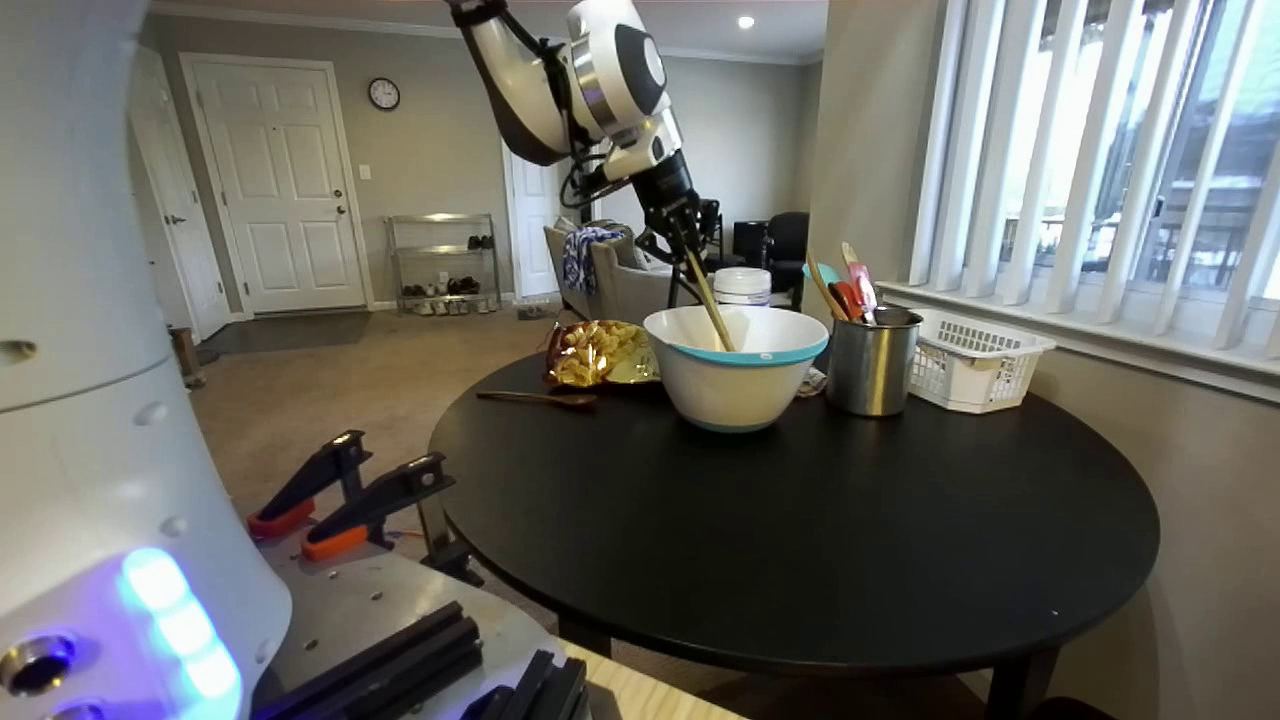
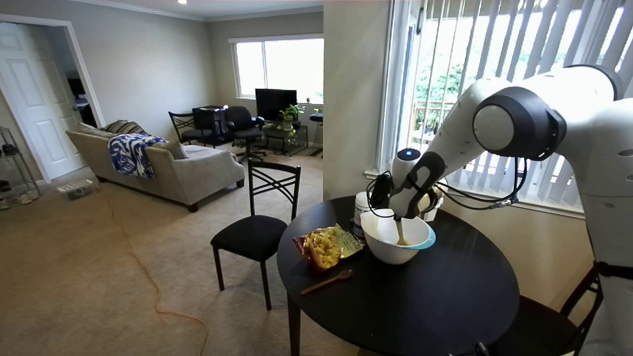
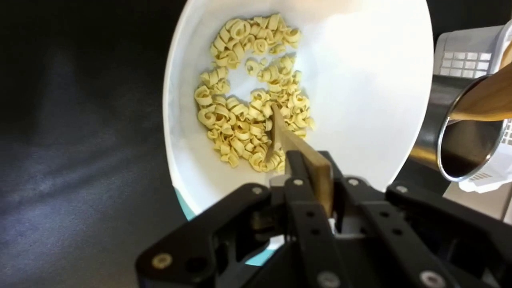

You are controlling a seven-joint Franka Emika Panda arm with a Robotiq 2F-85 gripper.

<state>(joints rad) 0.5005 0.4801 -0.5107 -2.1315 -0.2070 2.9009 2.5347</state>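
The black two-fingered gripper pinches the upper end of a long, pale wooden utensil, which slants down from its fingers. Right below the gripper sits a deep white bowl with turquoise trim, and the utensil's lower end is in among curled, pale-yellow, pasta-like pieces at the bottom. The bowl stands on a round, black-topped table, a white lidded tub near it. From the gripper toward the white vertical blinds, I see a shiny cylindrical steel canister with kitchen tools sticking out of it, and just past that a white plastic lattice basket. On the gripper's other side lie a crinkled gold foil bag, gaping over yellow pieces inside, and a slim brown wooden spoon, flat on the tabletop. Farther from the gripper, a black metal chair with a padded seat stands beside the table. Beyond it, a beige fabric sofa with a blue-and-white throw stands on tan carpet. Well away from the gripper, across the room, a round, black-rimmed clock hangs near a white panelled door.
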